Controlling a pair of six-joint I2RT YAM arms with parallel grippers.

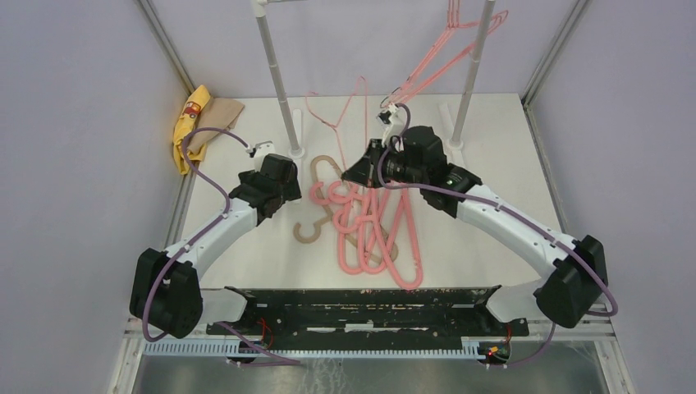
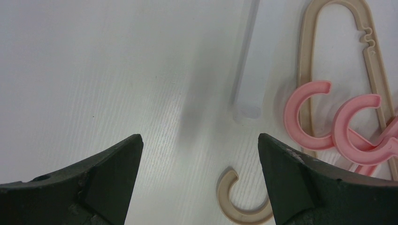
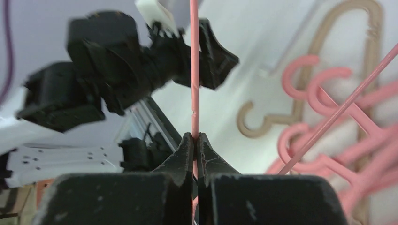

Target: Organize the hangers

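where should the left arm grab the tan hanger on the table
Probably the hook of the tan hanger: it lies flat and clear on the table, while the body runs under the pink hangers. Come straight down with the left gripper, fingers either side of the curved band.

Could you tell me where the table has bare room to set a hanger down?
Bare table lies far right, between the right pole and the edge, and far left, between the cloth and the left pole. The middle is crowded with the hanger pile; the right gripper holds a pink hanger.
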